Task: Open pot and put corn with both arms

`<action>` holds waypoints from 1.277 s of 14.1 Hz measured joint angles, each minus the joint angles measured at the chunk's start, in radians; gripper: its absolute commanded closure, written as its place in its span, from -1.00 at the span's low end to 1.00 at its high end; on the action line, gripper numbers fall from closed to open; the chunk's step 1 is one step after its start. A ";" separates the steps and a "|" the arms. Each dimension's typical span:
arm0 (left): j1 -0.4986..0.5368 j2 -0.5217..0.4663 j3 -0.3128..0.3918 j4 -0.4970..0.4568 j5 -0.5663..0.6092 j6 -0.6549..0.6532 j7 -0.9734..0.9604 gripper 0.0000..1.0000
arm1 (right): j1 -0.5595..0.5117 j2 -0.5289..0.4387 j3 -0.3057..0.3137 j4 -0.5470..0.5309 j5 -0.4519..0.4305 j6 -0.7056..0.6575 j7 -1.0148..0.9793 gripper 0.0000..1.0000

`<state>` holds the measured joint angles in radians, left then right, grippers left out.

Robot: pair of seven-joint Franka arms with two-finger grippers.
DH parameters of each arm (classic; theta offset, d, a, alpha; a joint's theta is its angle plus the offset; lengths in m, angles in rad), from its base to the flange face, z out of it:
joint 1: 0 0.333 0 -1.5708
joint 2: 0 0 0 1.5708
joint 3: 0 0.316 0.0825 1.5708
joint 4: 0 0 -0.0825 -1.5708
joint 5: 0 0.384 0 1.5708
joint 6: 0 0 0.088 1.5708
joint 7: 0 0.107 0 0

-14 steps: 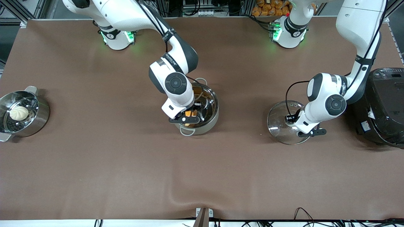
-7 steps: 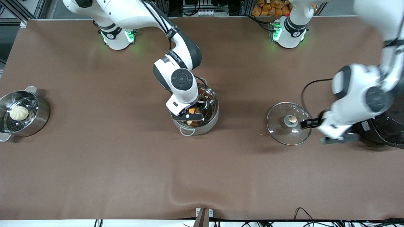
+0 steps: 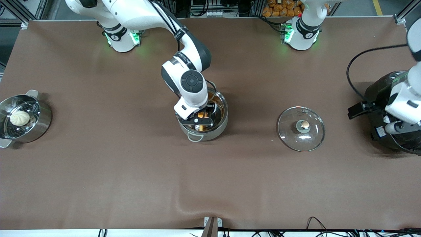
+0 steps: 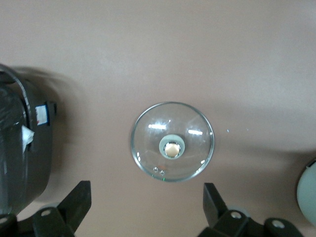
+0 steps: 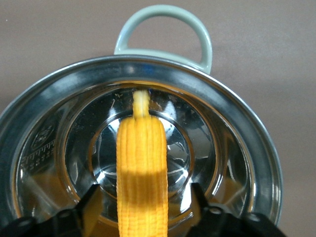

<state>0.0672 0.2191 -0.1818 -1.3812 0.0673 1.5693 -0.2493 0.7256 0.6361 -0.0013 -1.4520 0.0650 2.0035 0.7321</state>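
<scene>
Corn (image 5: 141, 168) sits w/ its pale stub end down in the open pot (image 3: 221, 123), lengthwise between the right gripper (image 3: 199, 120) fingers, which we see opening away from the cob's sides in the right wrist view. Pot stands mid-table, its loop handle toward the front camera. We judge the placing step nearly done; lifting the gripper away is what's left.

Glass lid (image 3: 301, 128) lies flat on the table, knob up, toward the left arm's end, well apart from the pot. Left gripper (image 4: 147, 210) is up in the air, fingers spread wide, holding nothing, w/ the lid below it in the left wrist view and the black cooker (image 3: 381, 95) beside it.

Steamer (image 3: 42, 121) w/ the bun (image 3: 19, 118) stands at the right arm's end, untouched.

Risks as we see them: if the cob tips now that the fingers have let go, it could knock the steel wall or end up propped on the rim. On the way up, a finger catching the rim could drag the pot.
</scene>
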 measured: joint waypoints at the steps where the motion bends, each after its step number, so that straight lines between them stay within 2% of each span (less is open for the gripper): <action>1: 0.000 -0.018 -0.001 0.005 -0.001 -0.037 0.000 -1.00 | 0.001 0.000 0.000 0.000 -0.003 0.000 0.007 -1.00; 5: 0.000 -0.086 -0.002 0.007 -0.002 -0.088 0.002 -1.00 | -0.003 -0.001 -0.012 0.006 -0.005 0.000 0.013 -1.00; 8: 0.000 -0.137 -0.001 0.005 -0.003 -0.123 0.007 -1.00 | -0.061 -0.010 -0.026 0.026 -0.009 -0.002 -0.005 -1.00; 12: 0.002 -0.160 -0.001 -0.024 -0.004 -0.139 0.009 -1.00 | -0.234 -0.061 -0.031 0.035 -0.010 -0.089 -0.213 -1.00; 16: 0.004 -0.192 0.001 -0.125 -0.004 -0.088 0.009 -1.00 | -0.416 -0.123 -0.032 0.037 -0.010 -0.195 -0.467 -1.00; 18: 0.007 -0.203 0.004 -0.137 -0.004 -0.079 0.009 -1.00 | -0.510 -0.152 -0.032 0.038 -0.010 -0.233 -0.600 -1.00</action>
<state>0.0744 0.0160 -0.1778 -1.5185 0.0632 1.4904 -0.2402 0.2157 0.4836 -0.0332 -1.4143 0.0548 1.7703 0.1322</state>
